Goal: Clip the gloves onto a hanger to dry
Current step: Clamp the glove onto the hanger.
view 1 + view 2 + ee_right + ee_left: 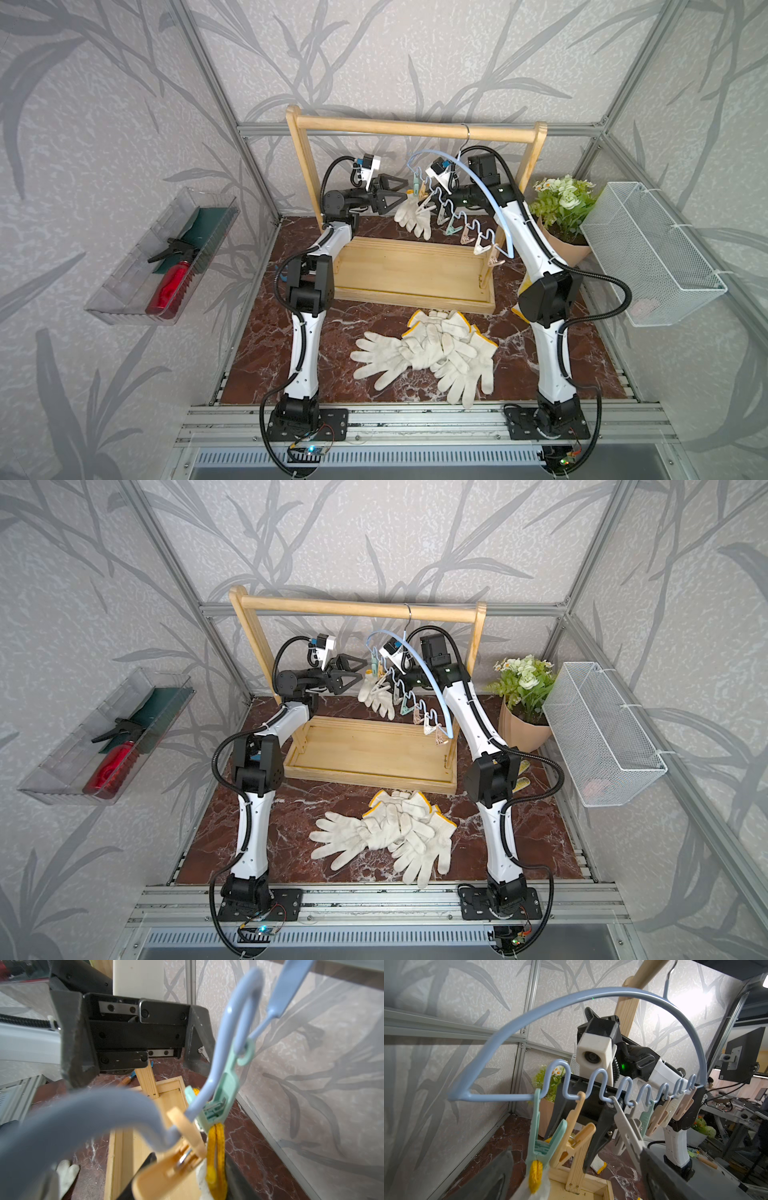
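Note:
The light-blue hanger (490, 195) (432, 677) (591, 997) (239, 1012) hangs by its hook from the wooden rack. One off-white glove (411, 214) (378, 696) dangles at its left end, its yellow cuff (535, 1174) (216, 1157) pinched in a green clip (538, 1147) (224, 1088). My left gripper (399, 193) (576, 1153) stands wide open beside that glove, holding nothing. My right gripper (187, 1172) is behind the hanger, jaws apart, with a beige clip (571, 1142) (172, 1169) and the cuff between them. More gloves (432, 353) (390, 833) lie piled on the table.
The wooden rack (415, 129) with its tray base (415, 270) fills the back middle. A potted plant (561, 203) and a white wire basket (652, 253) are at the right. On the left wall, a clear bin (124, 274) holds a red spray bottle.

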Robot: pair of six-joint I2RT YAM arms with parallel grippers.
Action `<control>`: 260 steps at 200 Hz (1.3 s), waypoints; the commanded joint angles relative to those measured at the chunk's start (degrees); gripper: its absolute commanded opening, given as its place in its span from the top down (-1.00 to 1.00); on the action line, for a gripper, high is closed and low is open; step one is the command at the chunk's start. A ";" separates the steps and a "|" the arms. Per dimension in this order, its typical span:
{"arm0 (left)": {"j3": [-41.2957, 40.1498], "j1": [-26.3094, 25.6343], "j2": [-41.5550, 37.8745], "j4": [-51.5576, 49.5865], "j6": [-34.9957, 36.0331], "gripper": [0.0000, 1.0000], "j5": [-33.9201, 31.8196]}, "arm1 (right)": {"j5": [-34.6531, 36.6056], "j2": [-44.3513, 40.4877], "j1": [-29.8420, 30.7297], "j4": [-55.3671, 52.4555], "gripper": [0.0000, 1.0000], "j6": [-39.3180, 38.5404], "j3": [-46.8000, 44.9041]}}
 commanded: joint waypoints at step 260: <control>-41.48 -7.06 -36.91 -60.46 66.17 -0.88 -57.78 | 27.77 -39.70 0.75 29.05 -0.50 24.85 -72.41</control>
